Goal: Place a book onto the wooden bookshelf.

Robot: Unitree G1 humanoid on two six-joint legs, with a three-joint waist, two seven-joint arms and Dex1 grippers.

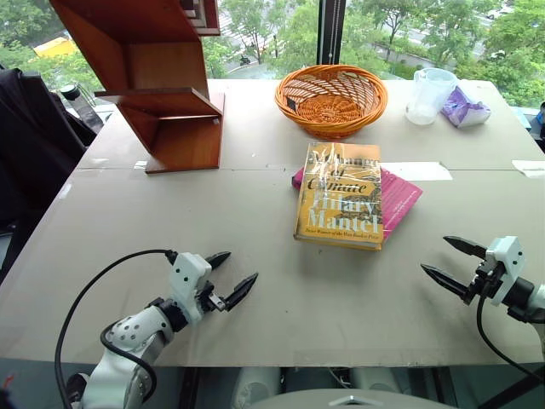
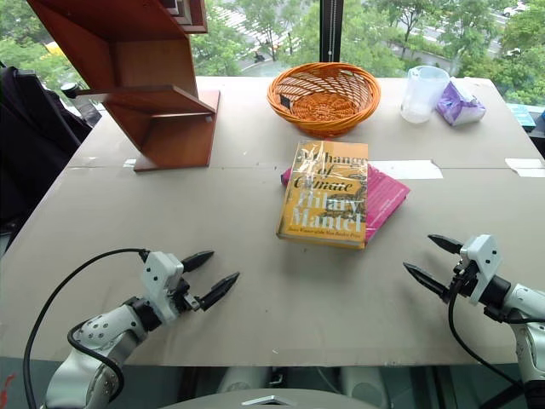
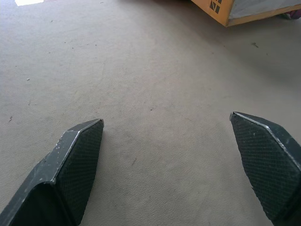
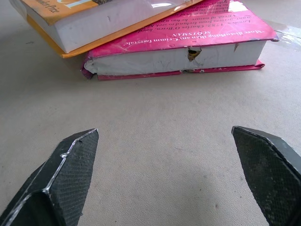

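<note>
The yellow-gold book (image 1: pixel 340 197) lies flat mid-table, resting partly on a thinner pink book (image 1: pixel 400 196). Its corner (image 3: pixel 221 8) shows in the left wrist view, and its page edge (image 4: pixel 89 23) sits above the pink one (image 4: pixel 178 49) in the right wrist view. The reddish-brown wooden bookshelf (image 1: pixel 162 85) stands at the far left of the table. My left gripper (image 1: pixel 228 274) is open near the front left edge, well short of the book. My right gripper (image 1: pixel 450 262) is open at the front right, pointing toward the books, nothing between its fingers.
An orange wicker basket (image 1: pixel 331 100) sits at the back centre. A clear plastic jug (image 1: pixel 430 95) and a purple wrapped item (image 1: pixel 464 107) stand at the back right. A dark garment (image 1: pixel 30 136) lies off the table's left side. Paper slips (image 1: pixel 421 171) lie by the books.
</note>
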